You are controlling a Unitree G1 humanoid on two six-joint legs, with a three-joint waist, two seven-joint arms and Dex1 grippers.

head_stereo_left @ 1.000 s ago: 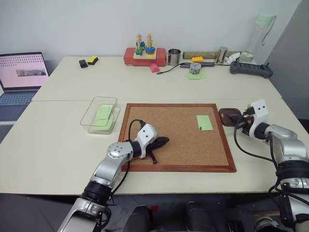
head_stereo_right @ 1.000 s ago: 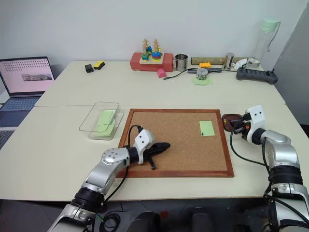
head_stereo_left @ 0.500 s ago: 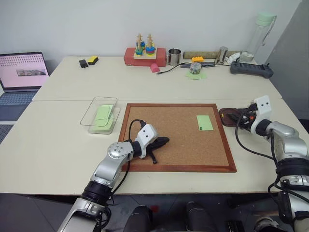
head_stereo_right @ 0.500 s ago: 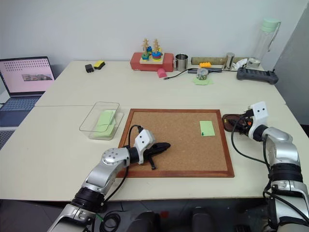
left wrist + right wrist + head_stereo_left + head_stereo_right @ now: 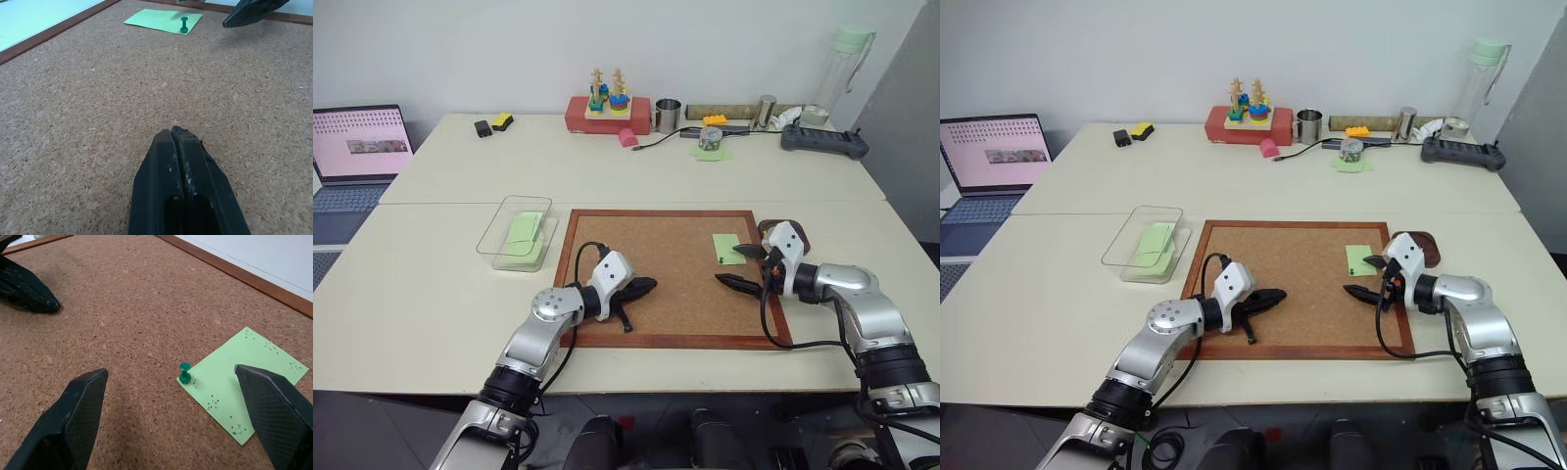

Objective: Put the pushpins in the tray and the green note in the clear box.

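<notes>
On the beige counter point(image 5: 431, 284), the green pushpin point(image 5: 185, 372) is seen upright in the green note point(image 5: 727, 248) on the cork board point(image 5: 675, 274), just ahead of the wide-open, empty right end effector point(image 5: 744, 266), far nearer than the shut left end effector point(image 5: 641, 287).

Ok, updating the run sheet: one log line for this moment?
right gripper: open by green pushpin | green note: pinned to cork board | left gripper: shut

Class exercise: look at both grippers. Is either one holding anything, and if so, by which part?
Nothing is held. The left gripper is shut and empty on the cork board; the right gripper is open, approaching the green pushpin.
</notes>
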